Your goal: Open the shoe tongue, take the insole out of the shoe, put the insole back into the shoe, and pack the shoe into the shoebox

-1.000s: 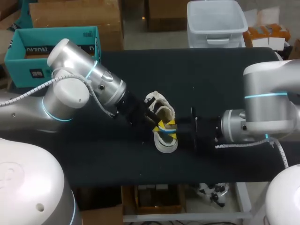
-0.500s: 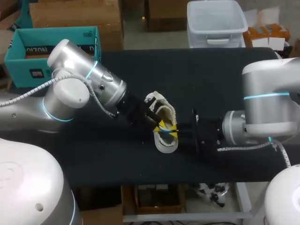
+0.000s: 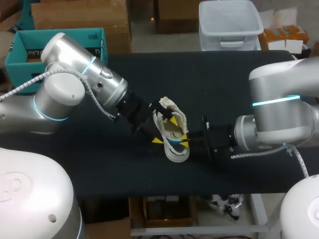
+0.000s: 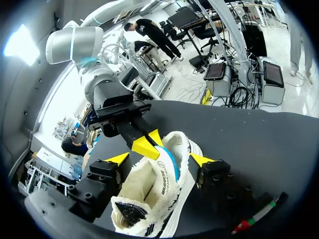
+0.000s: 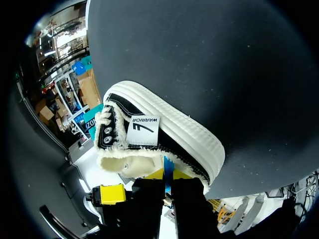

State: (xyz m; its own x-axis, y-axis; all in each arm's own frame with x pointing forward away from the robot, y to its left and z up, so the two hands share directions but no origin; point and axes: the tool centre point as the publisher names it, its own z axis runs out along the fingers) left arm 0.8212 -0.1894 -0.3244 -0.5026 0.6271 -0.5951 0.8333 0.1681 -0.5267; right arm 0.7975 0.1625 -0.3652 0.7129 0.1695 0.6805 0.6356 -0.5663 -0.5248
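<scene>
Left fingers (image 4: 118, 159) either side of shoe (image 4: 162, 186)

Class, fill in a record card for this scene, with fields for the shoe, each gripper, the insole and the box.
Shoe: white sole, cream fleecy lining; the shoe is on the black table between the two arms.
Left gripper: the left gripper is open, one finger on each side of the shoe.
Right gripper: the right gripper is shut on a thin blue strip at the shoe's opening.
Insole: the blue strip is probably its edge; not yet out.
Box: teal box past the table's far left corner, no shoe in it.
</scene>
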